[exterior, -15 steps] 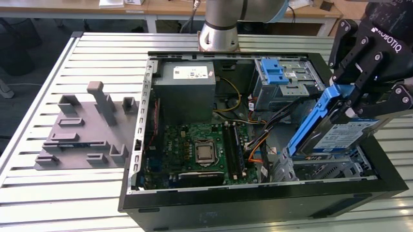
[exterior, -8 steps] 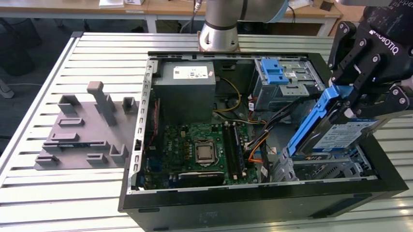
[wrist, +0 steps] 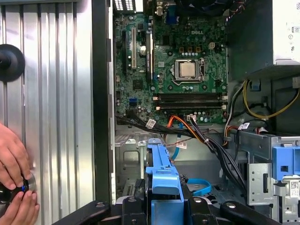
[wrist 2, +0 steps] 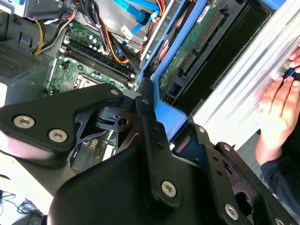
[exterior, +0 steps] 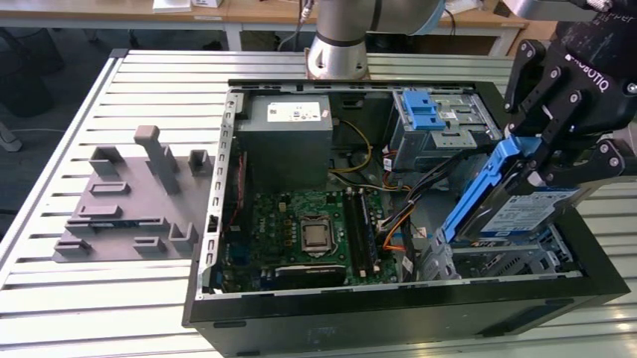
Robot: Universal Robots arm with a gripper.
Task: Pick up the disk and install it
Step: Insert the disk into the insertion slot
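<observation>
My gripper [exterior: 545, 160] is shut on the disk [exterior: 524, 211], a silver drive with a white-and-blue label and blue rails [exterior: 485, 195]. I hold it on edge and tilted at the exterior view's right, its lower end just over the metal drive cage [exterior: 503, 262] in the near corner of the open computer case [exterior: 398, 309]. In the second wrist view the blue rail [wrist 2: 167, 111] sits between the black fingers [wrist 2: 149, 123], with the disk's green circuit side [wrist 2: 193, 43] beyond. The first wrist view shows the blue rail [wrist: 164, 183] above the cage [wrist: 133, 154].
Inside the case lie the motherboard [exterior: 306, 231], the grey power-supply box [exterior: 289, 123], cable bundles [exterior: 393, 224] and an upper bay with a blue carrier [exterior: 430, 112]. A grey fixture [exterior: 130, 201] rests on the slatted table [exterior: 100, 298]. A person's hands [wrist: 14, 180] hold a black knob beside the case.
</observation>
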